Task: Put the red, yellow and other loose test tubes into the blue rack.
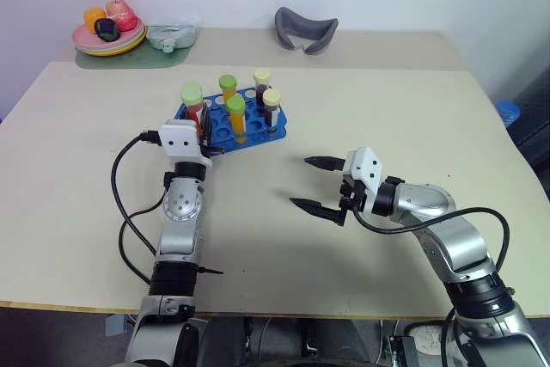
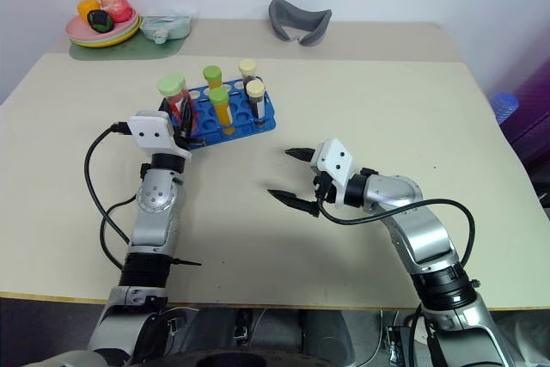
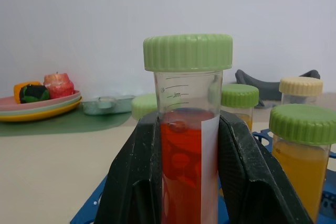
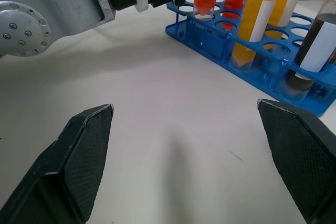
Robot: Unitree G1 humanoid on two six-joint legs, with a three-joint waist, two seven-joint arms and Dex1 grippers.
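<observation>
Hovering released over the bare worktop (image 1: pixel 103 118), right gripper (image 1: pixel 314 185) spreading its fingers wide, well apart from the blue rack (image 1: pixel 230 124). Clenching the red test tube (image 3: pixel 186 145) with the green cap, left gripper (image 1: pixel 204 131) holding it upright, tip resting at a hole at the rack's near left corner. Standing in the rack: yellow, red and dark tubes.

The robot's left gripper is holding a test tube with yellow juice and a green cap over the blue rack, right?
Not quite. The liquid is red, not yellow. The left wrist view shows the left gripper shut on the green-capped red test tube over the blue rack.
</observation>
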